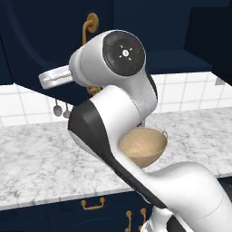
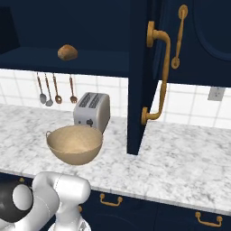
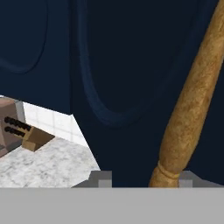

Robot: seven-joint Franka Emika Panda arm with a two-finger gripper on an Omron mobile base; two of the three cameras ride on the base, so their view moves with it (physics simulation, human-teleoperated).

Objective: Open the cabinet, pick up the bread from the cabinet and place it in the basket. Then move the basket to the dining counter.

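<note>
Hand view: pincer (image 3: 142, 177) half-open astride brass handle (image 3: 192, 105).

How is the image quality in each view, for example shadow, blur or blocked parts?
Left base view: the arm blocks only the left edge of the basket; soft, even light. Right base view: sharp; the bread sits on a dim cabinet shelf, and the basket has a faint shadow. Hand view: very close, so the brass handle and navy cabinet door look coarse and slightly blurred.

You see a toaster (image 2: 92, 110) on the marble bench (image 2: 189, 162), four utensils (image 2: 56, 89) hanging on the tiled wall (image 2: 189, 106), and a knife block (image 3: 11, 127).
</note>
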